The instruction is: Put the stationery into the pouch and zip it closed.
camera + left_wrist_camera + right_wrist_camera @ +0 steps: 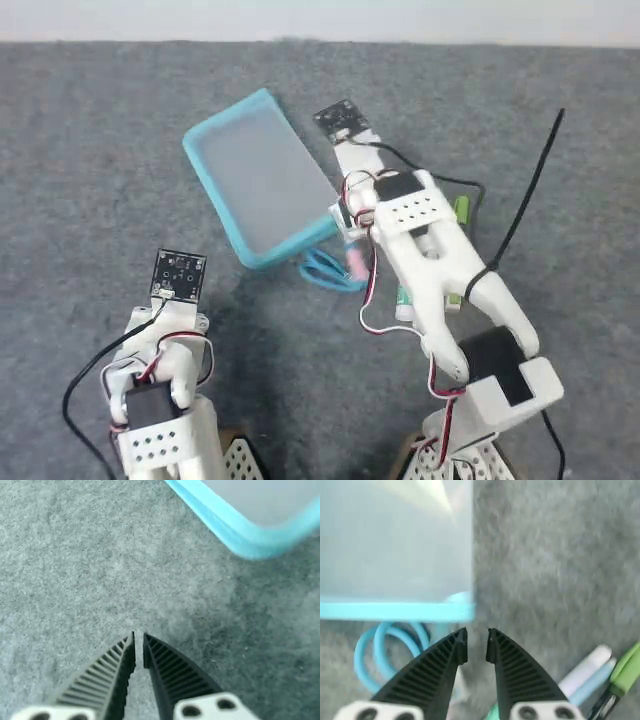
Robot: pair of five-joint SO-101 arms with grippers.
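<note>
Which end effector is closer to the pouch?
The right end effector, at the pouch's corner; the left end effector sits farther off over bare carpet.

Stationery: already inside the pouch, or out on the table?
Out. The pens lie on the grey mat beside the pouch, apart from it.

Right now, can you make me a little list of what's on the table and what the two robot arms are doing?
pouch: blue-edged, see-through, lying flat on the grey mat
blue strap: looped at the pouch's near corner
pens: outside the pouch, beside it, partly under the right arm
left gripper: over bare mat, fingers nearly shut, holding nothing
right gripper: by the pouch's edge, fingers a little apart, holding nothing
done yet: no, the pens are not in the pouch
</note>
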